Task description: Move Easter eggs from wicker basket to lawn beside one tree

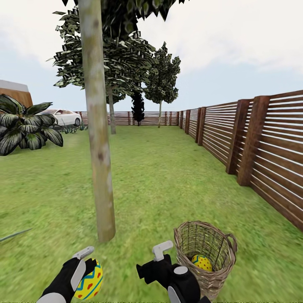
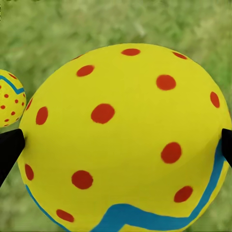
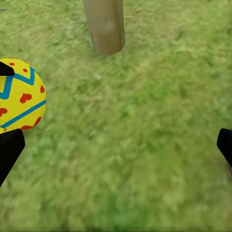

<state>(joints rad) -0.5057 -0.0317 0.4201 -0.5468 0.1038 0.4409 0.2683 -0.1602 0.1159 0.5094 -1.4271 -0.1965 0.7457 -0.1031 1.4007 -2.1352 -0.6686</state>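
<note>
A yellow Easter egg (image 1: 90,281) with red dots and a blue-edged zigzag band is clamped in my left gripper (image 1: 85,269), low over the lawn (image 1: 168,181) just in front of the tree's pale trunk (image 1: 100,168). In the left wrist view this egg (image 2: 125,140) sits between the black fingertips (image 2: 9,150), and a second egg (image 2: 9,99) lies on the grass beyond it. A third egg (image 1: 202,263) rests inside the wicker basket (image 1: 210,246). My right gripper (image 1: 158,259) hangs open and empty beside the basket's left side, above grass; its view shows the trunk base (image 3: 104,26) and the held egg (image 3: 19,96).
A dark brown slat fence (image 1: 261,147) runs along the right of the garden. A striped spiky-leaved plant (image 1: 25,126) stands at the left, with a white car (image 1: 65,117) behind it. More trees (image 1: 160,84), one of them all black (image 1: 137,107), stand far back.
</note>
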